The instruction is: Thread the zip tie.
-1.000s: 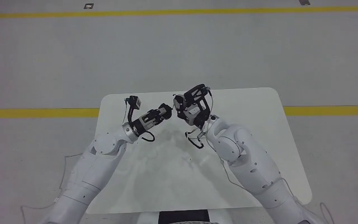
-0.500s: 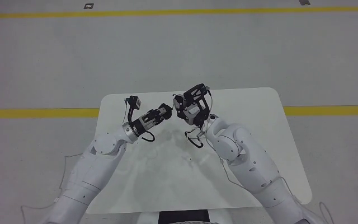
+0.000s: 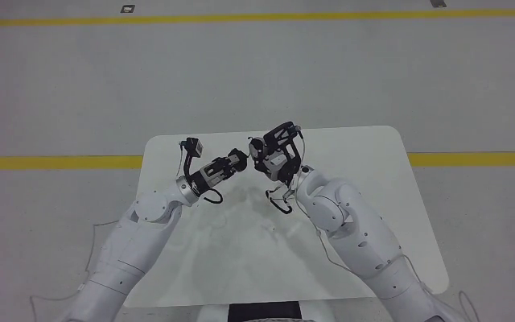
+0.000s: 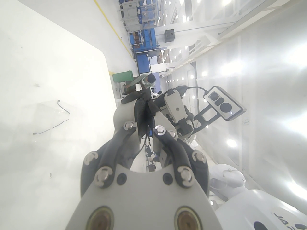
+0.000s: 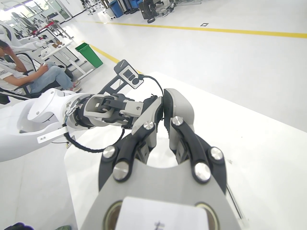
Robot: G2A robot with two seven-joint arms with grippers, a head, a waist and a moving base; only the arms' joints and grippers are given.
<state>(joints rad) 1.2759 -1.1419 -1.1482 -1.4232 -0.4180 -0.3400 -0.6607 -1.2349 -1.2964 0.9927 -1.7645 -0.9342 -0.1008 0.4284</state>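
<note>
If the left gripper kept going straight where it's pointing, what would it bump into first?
Probably the right gripper. The left gripper points straight at it, tip to tip above the table, though the gap between them is unclear.

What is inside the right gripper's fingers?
On the right gripper, the pads are pressed together, with nothing showing between them. Anything as thin as a zip tie would be hidden by them.
</note>
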